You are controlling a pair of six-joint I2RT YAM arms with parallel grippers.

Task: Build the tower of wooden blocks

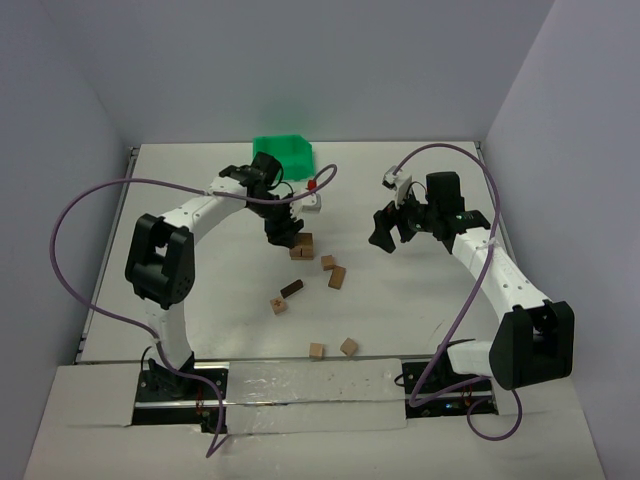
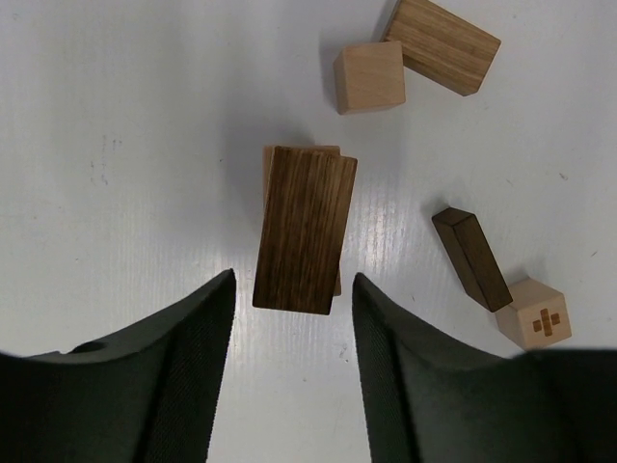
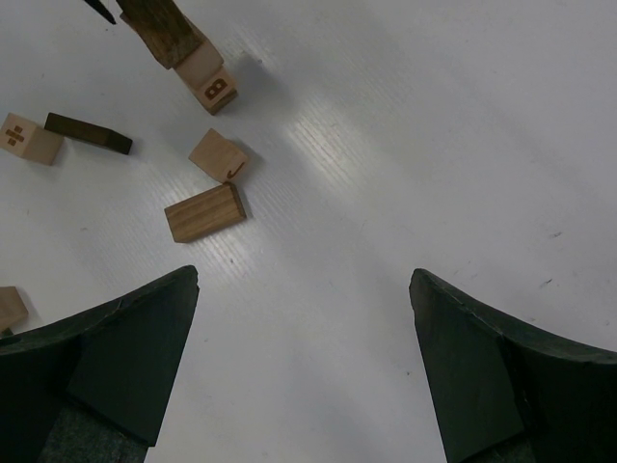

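The wood block tower (image 1: 301, 246) is a small stack at mid-table: a dark brown bar (image 2: 304, 227) lies on a light tan block (image 2: 268, 174). My left gripper (image 1: 283, 238) hangs just over it. In the left wrist view its fingers (image 2: 193, 367) stand apart on either side of the bar's near end, open and not touching it. Loose blocks lie nearby: a tan cube (image 2: 369, 76), a brown bar (image 2: 443, 43), a thin dark bar (image 2: 471, 258) and a cube marked with a plus (image 2: 536, 314). My right gripper (image 1: 385, 240) is wide open and empty to the right of them.
A green bin (image 1: 283, 152) stands at the back. A small white object with a red part (image 1: 313, 200) is part of my left arm. Two more cubes (image 1: 317, 350) (image 1: 348, 346) lie near the front edge. Purple cables loop over both arms.
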